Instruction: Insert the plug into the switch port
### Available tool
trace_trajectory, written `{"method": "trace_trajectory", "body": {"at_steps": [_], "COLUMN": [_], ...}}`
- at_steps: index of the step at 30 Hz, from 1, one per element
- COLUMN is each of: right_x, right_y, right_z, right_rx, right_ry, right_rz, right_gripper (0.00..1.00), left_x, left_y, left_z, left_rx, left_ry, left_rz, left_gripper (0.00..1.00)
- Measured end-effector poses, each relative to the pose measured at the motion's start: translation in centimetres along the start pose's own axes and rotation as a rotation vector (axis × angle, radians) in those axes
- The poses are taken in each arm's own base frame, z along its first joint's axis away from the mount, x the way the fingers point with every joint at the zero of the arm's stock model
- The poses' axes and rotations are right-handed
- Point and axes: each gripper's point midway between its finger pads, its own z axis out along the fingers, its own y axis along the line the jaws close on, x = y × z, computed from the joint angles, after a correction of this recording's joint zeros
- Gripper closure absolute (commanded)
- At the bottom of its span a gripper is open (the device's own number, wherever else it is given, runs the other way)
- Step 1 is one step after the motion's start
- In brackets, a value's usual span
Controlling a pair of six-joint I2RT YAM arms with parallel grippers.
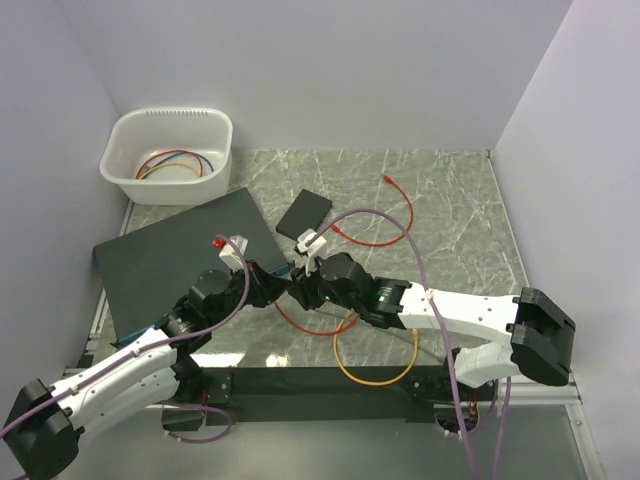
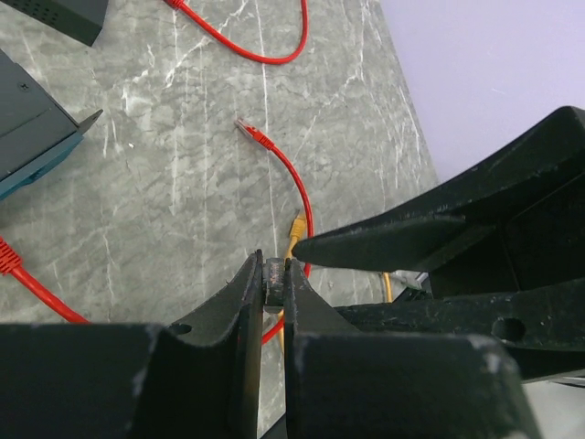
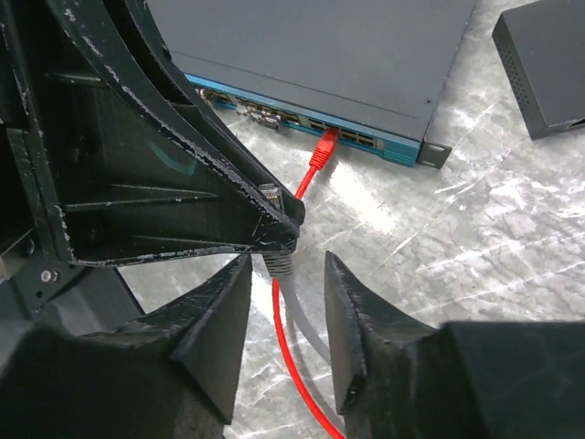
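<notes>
Now left gripper [image 2: 271, 265] pinches grey plug [image 3: 278, 264]; right gripper [image 3: 288, 262] open astride it.

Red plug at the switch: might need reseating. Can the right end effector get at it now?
Likely not directly: the left end effector, shut on a grey plug, sits between the right end effector and the red plug.

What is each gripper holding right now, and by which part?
Left gripper: the grey cable, pinched at its connector. Right gripper: nothing, its jaws open around that cable.
</notes>
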Motion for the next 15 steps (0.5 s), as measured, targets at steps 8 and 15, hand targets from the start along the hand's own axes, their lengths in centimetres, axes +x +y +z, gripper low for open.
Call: {"method": "trace_trajectory", "body": {"at_steps": [8,15], "right_x": [0.26,0.44], "right_y": [0.18,0.34], "right_z": [0.57,0.74], "right_rx": [-0.008,-0.019], "right_ry": [0.014,0.02], "right_rz": [0.001,0.001], "right_gripper": [0.59,0.6], "left_x": [-0.27,-0.39], "left_y": [0.09,-0.05], "left_z": [-0.08,-0.2], "left_rx": [-0.008,-0.002], "left_ry": [-0.014,-0.018], "left_rz": [0.0,0.0], "left_gripper": [1.0,1.0]}}
